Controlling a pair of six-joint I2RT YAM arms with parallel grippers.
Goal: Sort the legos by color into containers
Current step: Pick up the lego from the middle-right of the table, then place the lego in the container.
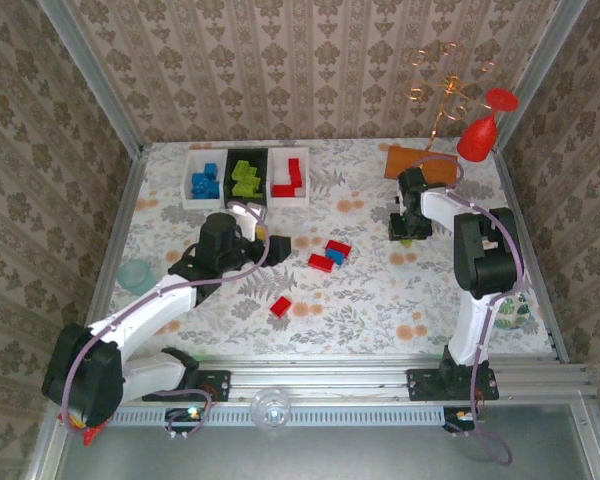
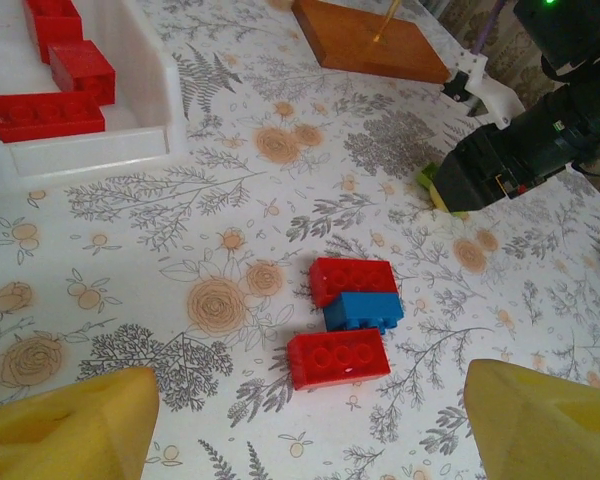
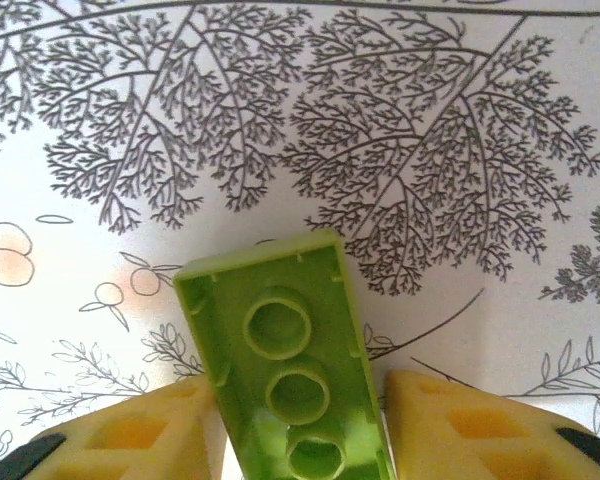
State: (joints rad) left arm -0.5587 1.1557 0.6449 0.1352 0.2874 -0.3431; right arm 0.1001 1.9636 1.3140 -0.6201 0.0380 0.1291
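The right gripper pinches a green brick; the left gripper is open.
The green brick sits between the right fingers and touches both, over the table's right side. A lone red brick lies near the front. Two red bricks and a blue brick huddle just ahead of the wide left fingers. At the back, the left bin holds blue bricks, the black bin green ones, and the right bin red ones.

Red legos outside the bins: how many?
3: two red legos flank a blue lego mid-table; a third lies alone, closer to the robot. The left arm may hide more.
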